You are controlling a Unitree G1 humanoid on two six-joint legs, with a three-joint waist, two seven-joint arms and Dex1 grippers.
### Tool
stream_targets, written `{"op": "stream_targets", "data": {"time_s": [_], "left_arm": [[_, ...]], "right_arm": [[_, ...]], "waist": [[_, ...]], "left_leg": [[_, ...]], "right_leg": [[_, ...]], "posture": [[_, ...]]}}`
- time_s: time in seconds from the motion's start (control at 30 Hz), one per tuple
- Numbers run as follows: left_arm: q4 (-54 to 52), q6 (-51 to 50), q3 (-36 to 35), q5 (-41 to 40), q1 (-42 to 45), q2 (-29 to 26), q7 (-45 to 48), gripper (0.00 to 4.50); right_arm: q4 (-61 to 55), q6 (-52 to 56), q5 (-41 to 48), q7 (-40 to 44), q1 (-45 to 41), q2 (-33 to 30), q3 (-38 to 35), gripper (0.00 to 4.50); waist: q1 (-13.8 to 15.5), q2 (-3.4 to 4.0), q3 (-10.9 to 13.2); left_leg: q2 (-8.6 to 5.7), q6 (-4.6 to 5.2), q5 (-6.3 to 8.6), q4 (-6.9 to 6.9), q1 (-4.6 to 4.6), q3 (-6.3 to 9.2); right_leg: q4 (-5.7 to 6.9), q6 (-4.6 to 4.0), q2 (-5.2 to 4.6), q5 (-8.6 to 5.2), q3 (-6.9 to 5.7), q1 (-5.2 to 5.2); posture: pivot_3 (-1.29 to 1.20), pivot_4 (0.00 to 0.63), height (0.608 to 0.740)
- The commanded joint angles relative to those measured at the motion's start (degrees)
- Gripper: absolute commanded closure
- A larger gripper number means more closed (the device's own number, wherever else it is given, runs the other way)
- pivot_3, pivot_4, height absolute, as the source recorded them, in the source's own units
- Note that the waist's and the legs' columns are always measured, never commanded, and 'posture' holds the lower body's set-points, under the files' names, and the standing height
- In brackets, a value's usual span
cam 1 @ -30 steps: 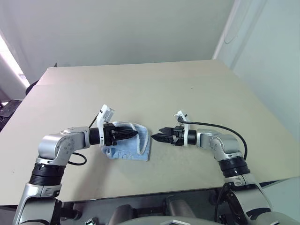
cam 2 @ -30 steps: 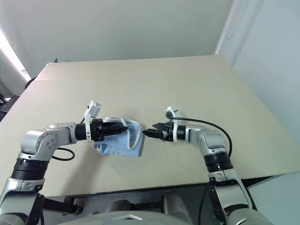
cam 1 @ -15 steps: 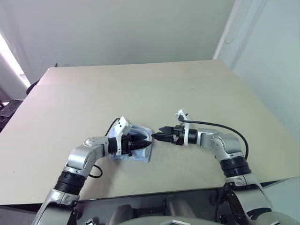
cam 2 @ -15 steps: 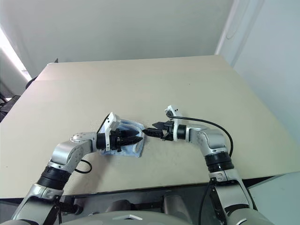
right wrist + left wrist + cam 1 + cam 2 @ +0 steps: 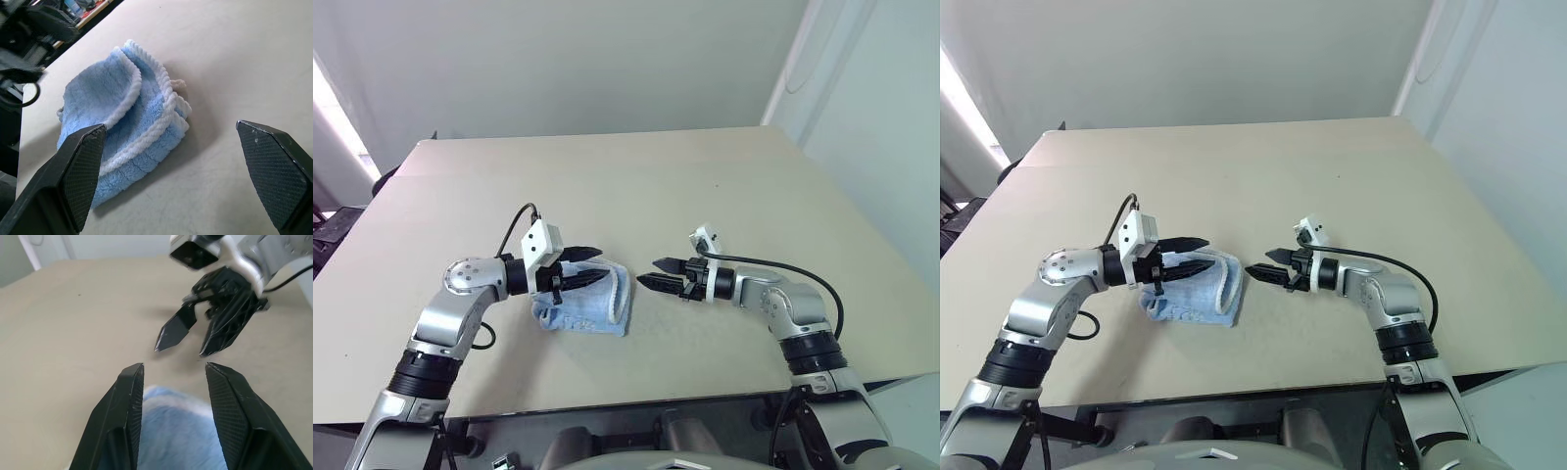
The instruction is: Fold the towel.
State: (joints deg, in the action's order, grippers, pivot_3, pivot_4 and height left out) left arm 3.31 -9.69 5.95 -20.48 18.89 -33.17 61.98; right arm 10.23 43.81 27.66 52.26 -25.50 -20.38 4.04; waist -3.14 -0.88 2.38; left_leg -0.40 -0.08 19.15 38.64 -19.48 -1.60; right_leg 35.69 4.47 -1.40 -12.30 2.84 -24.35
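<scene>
The towel (image 5: pixel 595 305), light blue with white edging, lies folded over in a small bunched stack on the tan table (image 5: pixel 607 176). My left gripper (image 5: pixel 602 264) hovers just over the towel's left part, pointing right, open with nothing between its fingers. In the left wrist view the towel (image 5: pixel 176 431) shows below the spread fingers (image 5: pixel 128 396). My right gripper (image 5: pixel 646 271) hangs open a little to the right of the towel, pointing left at it and apart from it. The right wrist view has the towel (image 5: pixel 122 142) lying ahead between the wide fingers (image 5: pixel 83 166).
The tabletop stretches bare beyond the towel to its far edge (image 5: pixel 597 137) and right edge (image 5: pixel 862 235). A black cable (image 5: pixel 514 230) loops off my left wrist. The two grippers face each other, a short gap apart.
My left gripper pushed right and low onto the towel half a second ago, then drew back left, lifted and rolled its wrist. The right gripper stayed put. The towel lies much as before.
</scene>
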Motion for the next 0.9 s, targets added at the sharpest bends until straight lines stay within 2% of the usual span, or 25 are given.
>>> {"op": "stream_targets", "data": {"time_s": [0.03, 0.27, 0.43, 0.53, 0.7, 0.9], "left_arm": [[4.3, 3.1, 1.2, 1.3, 1.1, 1.4, 2.5, 2.39], [20.8, 15.2, 6.4, 10.5, 1.5, 7.4, 1.6, 2.39], [23.9, 18.6, 5.1, 11.1, 1.8, 10.2, -0.6, 2.39], [20.6, 17.9, 3.8, 9.3, 1.1, 9.5, 0.3, 2.39], [6.7, 11.3, 0.4, 4.1, -1.2, 5.2, 1.8, 2.39], [-6.4, 2.8, -5.2, -0.5, -5.9, -3.8, 2.2, 2.39]], "right_arm": [[-1.8, -0.2, 0.6, 0.7, -0.7, -0.4, -0.4, 0.00], [-2.9, 2.6, 0.9, 0.1, 0.1, -1.3, -0.2, 0.00], [-4.8, 3.4, 1.1, -0.1, 1.1, -1.9, 0.1, 0.00], [-5.2, 4.7, 2.1, 0.2, 1.1, -1.8, -0.5, 0.00], [-3.5, 12.1, 5.7, 0.1, -0.6, -1.2, -1.9, 0.00], [2.9, 24.3, 10.4, -1.6, -4.9, 1.3, -3.9, 0.00]], "waist": [[0.1, 0.00, 0.0], [0.8, 0.00, 0.0], [0.9, 0.17, -0.1], [0.9, 0.17, -0.1], [0.6, 0.16, -0.1], [0.5, 0.16, -0.1]], "left_leg": [[0.00, 0.00, 0.00, 0.04, -0.02, 0.00], [0.00, 0.04, 0.02, 0.49, -0.01, 0.01], [0.00, 0.04, 0.02, 0.55, 0.10, 0.00], [0.00, 0.04, 0.02, 0.56, 0.11, 0.01], [0.03, 0.04, 0.02, 0.55, -0.01, 0.02], [0.11, 0.06, 0.04, 0.51, 0.01, 0.02]], "right_leg": [[0.01, 0.00, 0.00, 0.00, 0.00, 0.00], [0.22, -0.01, -0.03, 0.00, -0.01, 0.12], [0.31, 0.01, -0.06, 0.00, 0.00, 0.26], [0.33, 0.02, -0.05, 0.00, -0.01, 0.28], [0.34, 0.03, -0.05, 0.01, 0.00, 0.13], [0.40, 0.02, -0.03, 0.01, -0.01, 0.04]], "posture": [[0.00, 0.000, 0.740], [0.00, 0.000, 0.740], [0.00, 0.000, 0.740], [0.00, 0.000, 0.740], [0.00, 0.000, 0.740], [0.00, 0.000, 0.740]]}}
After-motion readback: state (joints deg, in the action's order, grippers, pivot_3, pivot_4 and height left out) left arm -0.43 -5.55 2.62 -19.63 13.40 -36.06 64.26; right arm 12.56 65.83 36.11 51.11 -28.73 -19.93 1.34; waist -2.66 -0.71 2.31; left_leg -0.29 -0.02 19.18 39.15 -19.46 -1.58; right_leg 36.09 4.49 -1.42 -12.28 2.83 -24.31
